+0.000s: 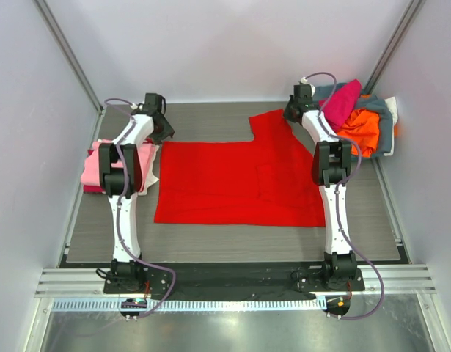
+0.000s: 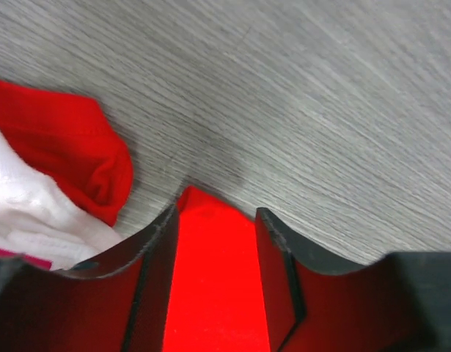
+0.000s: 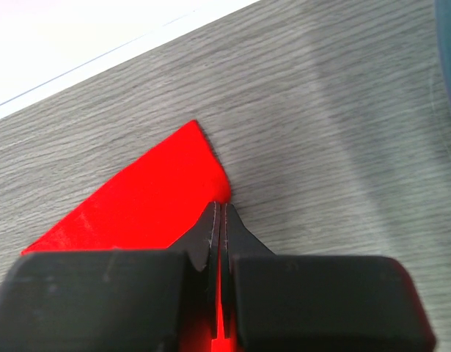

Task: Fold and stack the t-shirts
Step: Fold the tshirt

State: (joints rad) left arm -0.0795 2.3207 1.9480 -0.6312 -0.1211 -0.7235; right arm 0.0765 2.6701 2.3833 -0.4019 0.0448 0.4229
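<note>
A bright red t-shirt lies spread flat on the grey table. My left gripper is at its far left corner. In the left wrist view it is open, and the red cloth lies between the two fingers. My right gripper is at the shirt's far right corner. In the right wrist view it is shut on the edge of the red cloth, and a thin red strip shows between the jaws.
A stack of folded shirts, pink, white and magenta, lies at the table's left edge; its red and white folds show in the left wrist view. A loose pile at the far right holds grey-blue, magenta and orange shirts.
</note>
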